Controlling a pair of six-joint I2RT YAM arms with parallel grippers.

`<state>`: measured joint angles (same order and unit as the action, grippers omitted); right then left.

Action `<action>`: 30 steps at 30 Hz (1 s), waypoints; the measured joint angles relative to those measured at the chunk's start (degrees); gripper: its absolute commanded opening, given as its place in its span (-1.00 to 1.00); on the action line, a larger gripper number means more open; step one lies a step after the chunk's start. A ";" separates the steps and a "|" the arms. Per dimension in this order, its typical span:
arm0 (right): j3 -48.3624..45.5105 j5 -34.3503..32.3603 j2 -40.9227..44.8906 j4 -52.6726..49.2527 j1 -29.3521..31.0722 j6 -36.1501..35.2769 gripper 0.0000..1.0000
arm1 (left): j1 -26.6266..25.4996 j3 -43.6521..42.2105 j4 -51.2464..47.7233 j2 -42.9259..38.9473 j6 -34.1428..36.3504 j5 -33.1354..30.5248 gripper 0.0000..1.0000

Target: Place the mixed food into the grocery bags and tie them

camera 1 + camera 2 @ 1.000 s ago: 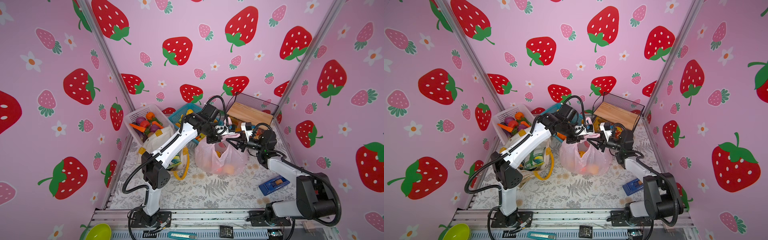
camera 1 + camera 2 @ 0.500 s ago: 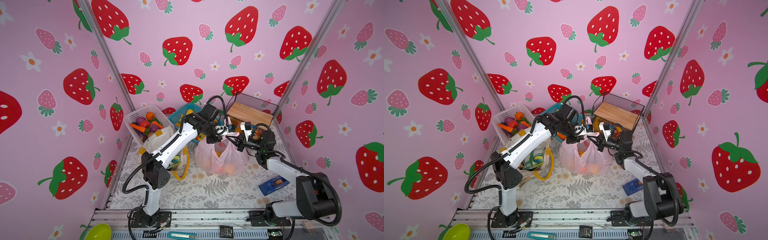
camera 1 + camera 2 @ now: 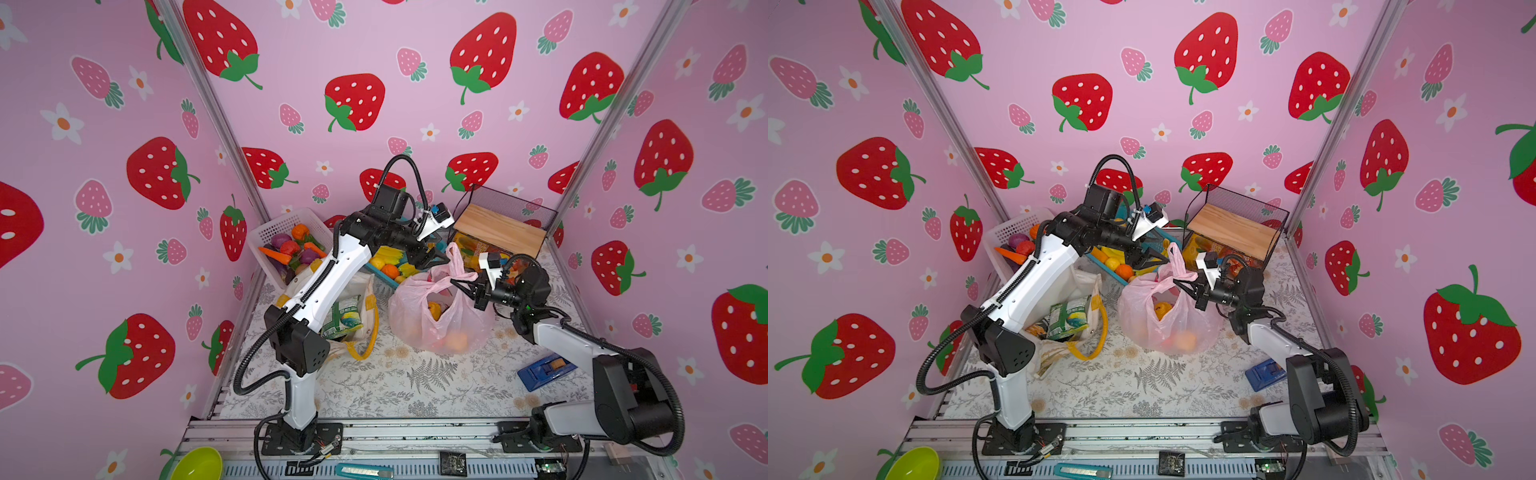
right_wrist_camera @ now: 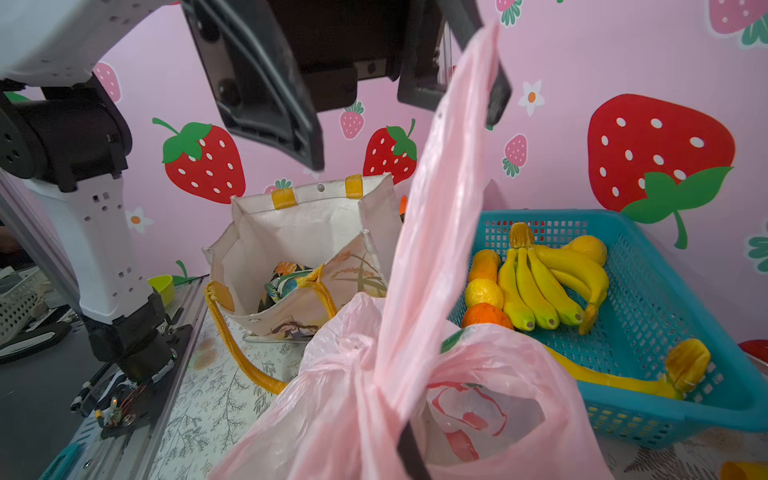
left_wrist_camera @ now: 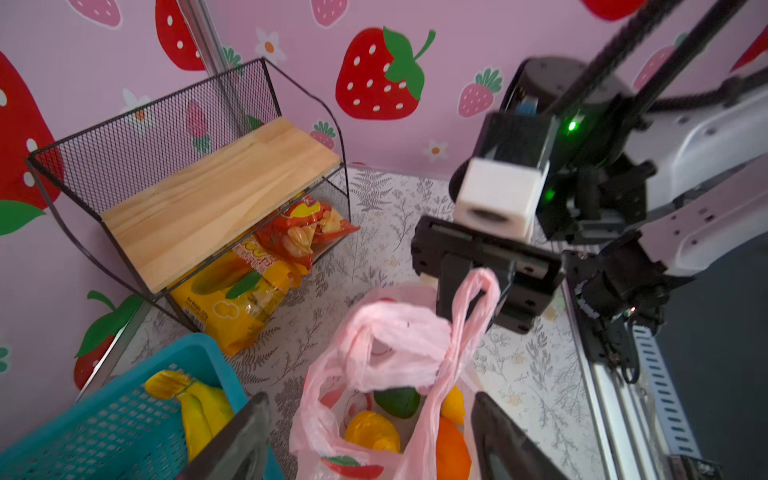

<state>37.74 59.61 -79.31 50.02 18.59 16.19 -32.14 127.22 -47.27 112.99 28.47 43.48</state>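
Since a second ago your left gripper (image 3: pixel 434 261) has let go and hangs wide open over the pink bag (image 3: pixel 436 324), mid-table with fruit (image 5: pixel 372 430) inside; your right gripper (image 3: pixel 457 286) has clamped one handle (image 5: pixel 478 291). You're tying: next calls for regrasping the free handle (image 5: pixel 390 328) and crossing it

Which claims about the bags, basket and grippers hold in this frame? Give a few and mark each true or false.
1. The left gripper is open above the pink plastic bag. True.
2. The canvas tote is empty. False: it holds a green snack packet.
3. The right gripper is shut on the pink bag's handle. True.
4. The banana bunch lies in the tote. False: it lies in the blue basket.
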 measured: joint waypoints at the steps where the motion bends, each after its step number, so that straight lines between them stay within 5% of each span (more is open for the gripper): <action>1: 0.00 0.02 0.00 0.00 0.09 -0.09 -1.00 | -0.24 1.57 0.39 1.03 -1.31 1.11 0.43; 4: 0.00 0.00 0.00 -0.11 0.17 -0.50 -1.00 | -0.76 4.90 0.81 4.02 -4.31 3.15 0.02; 8: 0.00 -0.92 0.11 -0.92 0.22 -0.66 -1.00 | -1.14 5.68 0.70 6.36 -6.43 4.90 -1.00; 13: 0.04 -6.82 1.55 -4.92 0.24 1.22 -0.87 | -1.16 -0.04 2.93 3.19 -6.32 4.31 -1.00; 20: 0.00 -13.22 3.23 -5.49 2.10 8.63 -0.84 | -2.75 -35.28 23.12 -16.39 -8.61 -2.89 -1.00; 30: -0.09 -16.55 3.28 -6.60 2.64 10.97 -0.65 | -4.42 -48.24 39.01 -17.97 -14.75 -10.78 -1.00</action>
<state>37.65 43.07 -76.03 43.42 21.23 27.16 -36.56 78.98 -8.25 95.02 13.72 32.71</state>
